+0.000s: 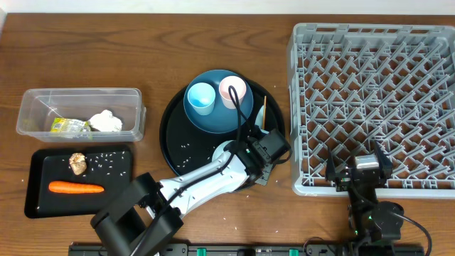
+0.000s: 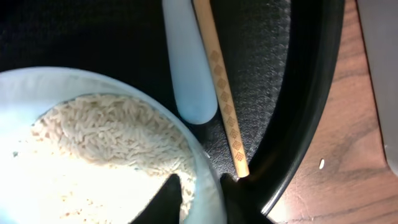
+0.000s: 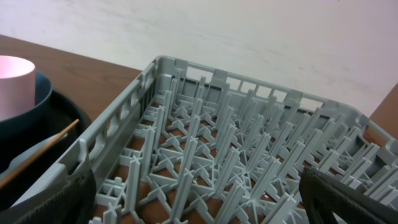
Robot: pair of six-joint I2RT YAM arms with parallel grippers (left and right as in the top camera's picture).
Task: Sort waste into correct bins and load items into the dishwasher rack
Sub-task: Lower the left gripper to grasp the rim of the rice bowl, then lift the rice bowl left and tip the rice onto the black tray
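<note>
White bowl [image 2: 74,76] rim in L pincer [image 2: 202,199], rice [image 2: 106,143] hidden overhead; R pincer [image 3: 199,199] wide.

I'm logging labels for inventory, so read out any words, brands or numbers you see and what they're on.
No text can be read.
On the yellow-green wrapper in the clear tub, any print is too small to read.
The chopstick has only a diamond pattern, no letters.

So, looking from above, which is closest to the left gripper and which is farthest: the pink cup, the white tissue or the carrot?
Measured from the left gripper in the overhead view:
1. Pink cup, close by, on the blue plate.
2. White tissue, well off to the left in the clear tub.
3. Carrot, farthest, in the black rectangular tray at lower left.
</note>
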